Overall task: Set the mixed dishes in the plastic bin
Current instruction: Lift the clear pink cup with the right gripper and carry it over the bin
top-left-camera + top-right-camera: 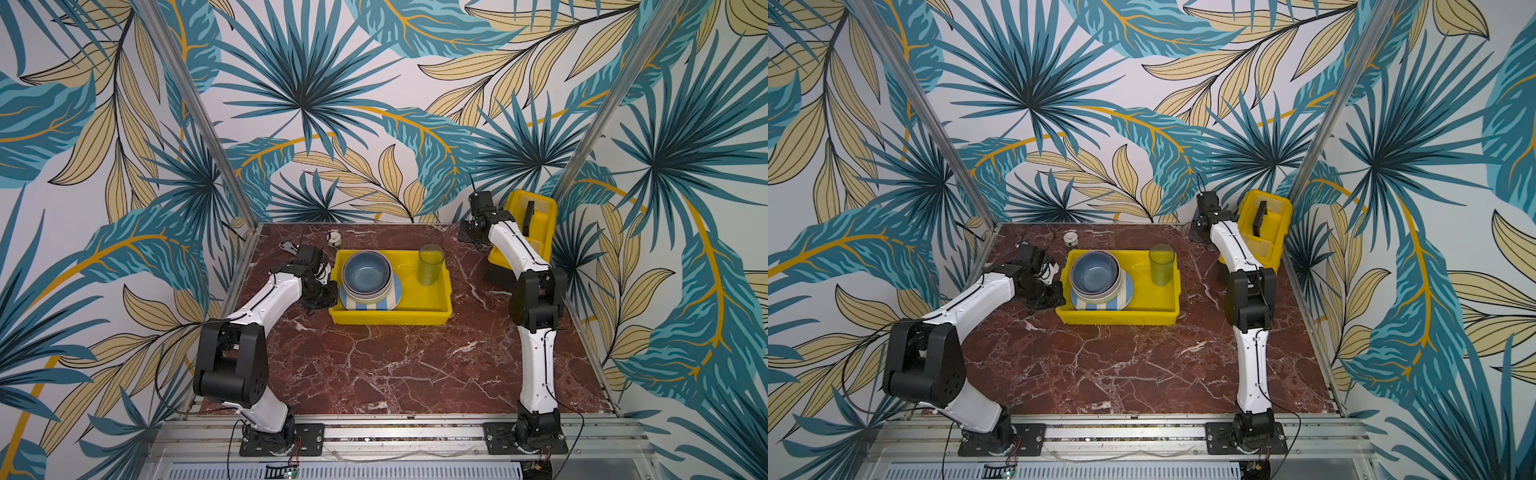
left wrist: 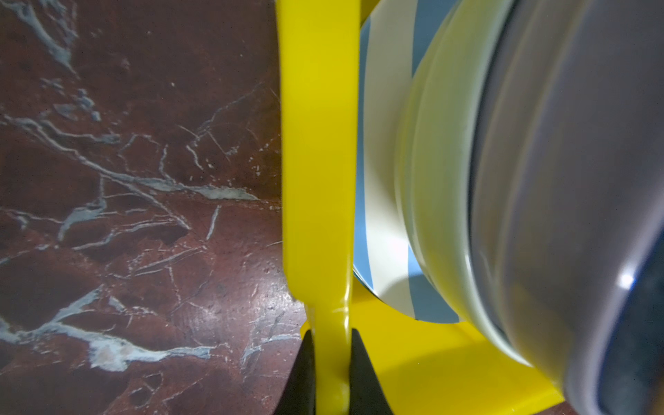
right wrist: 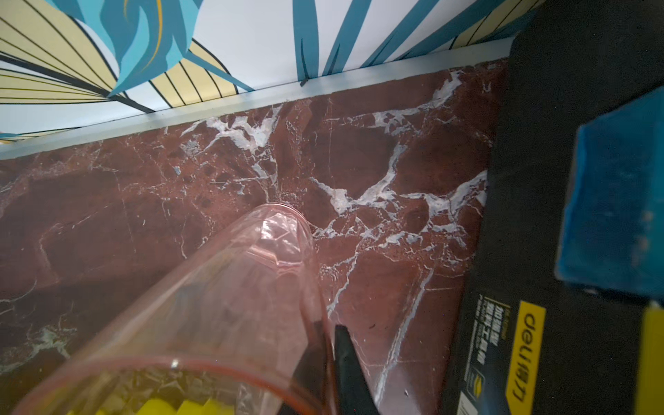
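Open ground: the near half of the tabletop (image 1: 395, 365), from its front edge to the yellow bin (image 1: 390, 318), flanked by the left arm (image 1: 270, 301) and right arm (image 1: 536, 361). Within the bin, the bowl stack (image 1: 366, 274) fills the left half and a tumbler (image 1: 431, 264) the far right corner; the near right floor is bare. Along the far edge stand the wrench (image 1: 289, 247), tape roll (image 1: 335, 238) and, at the right corner, the toolbox (image 1: 528, 224), with a second tumbler (image 3: 215, 305) near it.

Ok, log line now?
left hand: shut on bin rim | right hand: shut on clear cup | in bin: bowls, striped plate, other cup
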